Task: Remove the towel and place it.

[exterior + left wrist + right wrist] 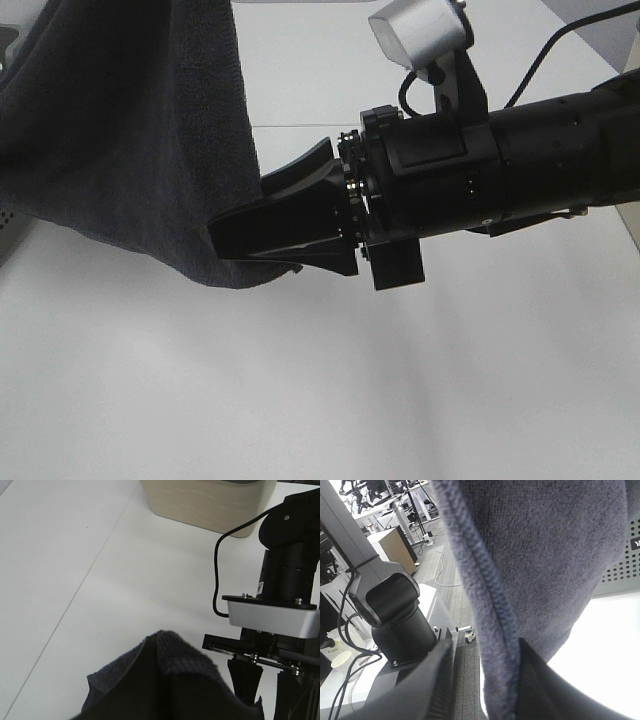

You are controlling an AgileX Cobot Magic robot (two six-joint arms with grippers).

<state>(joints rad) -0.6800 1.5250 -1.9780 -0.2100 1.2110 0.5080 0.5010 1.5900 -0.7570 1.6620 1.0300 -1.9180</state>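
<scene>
The towel (120,120), dark charcoal and plush, hangs in the air from the upper left and sags to a low corner near the middle. My right gripper (238,212) reaches in from the right at that corner. In the right wrist view the towel's stitched hem (490,630) runs between the fingers of my right gripper (485,680), with a thin gap still showing beside one finger. My left gripper (155,695) is buried under a bunched fold of the towel (190,665), shut on it.
The grey perforated basket (620,565) stands behind the towel, and a sliver of it (8,225) shows at the left edge. A beige bin (210,500) sits on the white table (400,380). The right arm's body (290,580) stands close beside the left gripper.
</scene>
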